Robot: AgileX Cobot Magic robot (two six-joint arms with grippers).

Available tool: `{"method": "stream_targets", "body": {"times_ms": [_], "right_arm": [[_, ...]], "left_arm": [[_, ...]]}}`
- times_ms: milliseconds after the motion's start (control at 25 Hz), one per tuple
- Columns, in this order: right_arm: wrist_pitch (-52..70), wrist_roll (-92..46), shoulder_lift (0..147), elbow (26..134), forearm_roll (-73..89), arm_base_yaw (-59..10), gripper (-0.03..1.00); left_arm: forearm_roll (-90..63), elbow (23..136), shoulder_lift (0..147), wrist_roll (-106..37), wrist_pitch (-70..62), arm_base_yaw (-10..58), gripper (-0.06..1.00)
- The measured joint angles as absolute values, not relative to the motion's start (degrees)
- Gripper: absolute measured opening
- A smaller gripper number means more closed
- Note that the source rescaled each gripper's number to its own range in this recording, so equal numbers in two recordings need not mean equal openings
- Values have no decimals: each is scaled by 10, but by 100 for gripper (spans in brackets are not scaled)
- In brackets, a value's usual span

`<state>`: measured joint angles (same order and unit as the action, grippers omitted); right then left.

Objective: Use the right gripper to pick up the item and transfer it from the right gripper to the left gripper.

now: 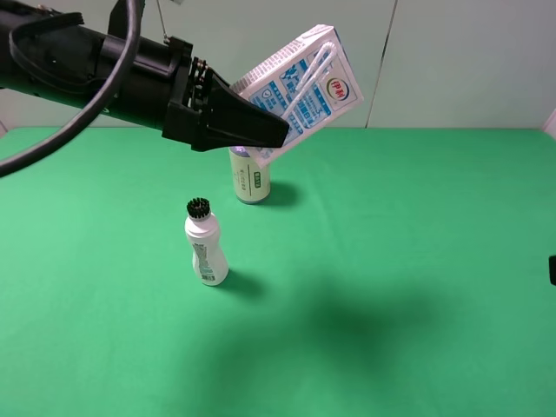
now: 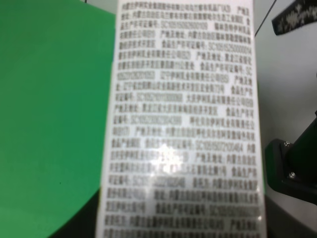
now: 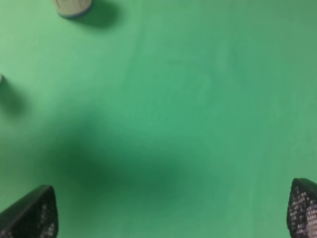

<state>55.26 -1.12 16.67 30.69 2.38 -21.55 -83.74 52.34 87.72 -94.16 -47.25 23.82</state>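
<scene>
The white and blue milk carton [image 1: 304, 82] hangs tilted in the air at the back of the green table [image 1: 417, 243]. My left gripper [image 1: 274, 130] is shut on its lower end. In the left wrist view the carton's printed side [image 2: 183, 124] fills the middle, with a black finger [image 2: 294, 17] on each side of it. My right gripper [image 3: 168, 210] is open and empty over bare green cloth, its two fingertips [image 3: 34, 210] far apart. In the exterior high view only a dark sliver [image 1: 552, 269] shows at the right edge, well away from the carton.
A cream cylinder with a purple top [image 1: 251, 174] stands under the left gripper, partly hidden by it; it also shows in the right wrist view [image 3: 73, 6]. A white bottle with a black brush cap [image 1: 206, 243] stands in front of it, left of centre.
</scene>
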Motion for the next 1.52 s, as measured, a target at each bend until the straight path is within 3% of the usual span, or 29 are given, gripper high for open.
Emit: {"method": "stream_targets", "body": {"times_ms": [400, 1240, 1520], "right_arm": [[598, 22, 9, 300, -7, -215, 100], [584, 46, -4, 284, -27, -216, 100], [584, 46, -4, 284, -27, -143, 100]], "left_arm": [[-837, 523, 877, -942, -473, 238, 0], [-837, 523, 877, -942, -474, 238, 0], [-837, 523, 877, -939, -473, 238, 0]]}}
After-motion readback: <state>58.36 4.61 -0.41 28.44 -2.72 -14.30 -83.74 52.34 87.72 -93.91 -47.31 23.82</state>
